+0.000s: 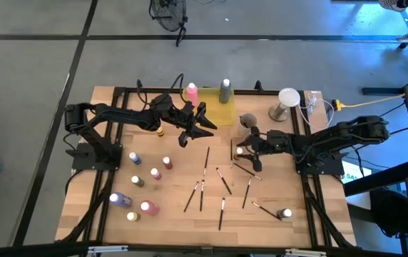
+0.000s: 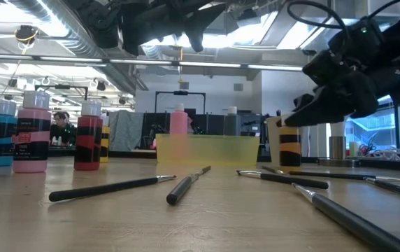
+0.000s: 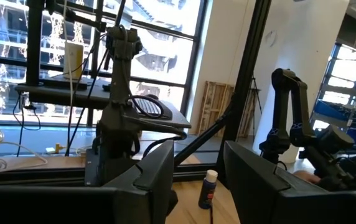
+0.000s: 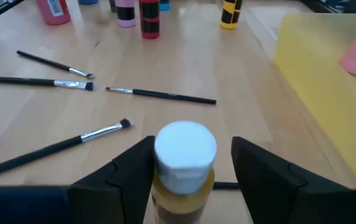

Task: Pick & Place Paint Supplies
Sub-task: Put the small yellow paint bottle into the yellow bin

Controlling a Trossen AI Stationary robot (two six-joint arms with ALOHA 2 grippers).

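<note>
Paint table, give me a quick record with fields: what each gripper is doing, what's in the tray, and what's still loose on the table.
right gripper: fingers either side of a white-capped yellow bottle, near the yellow tray; contact not clear
left gripper: raised by the tray, open, nothing between its fingers
tray contents: pink bottle, grey bottle
loose bottles: a cluster at the table's left, one at the near right
loose brushes: several scattered mid-table

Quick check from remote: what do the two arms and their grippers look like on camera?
Both arms are dark, jointed links with black cables along them. The left gripper and right gripper each have two broad, flat black fingers with angular edges. No coloured markings are visible.
</note>
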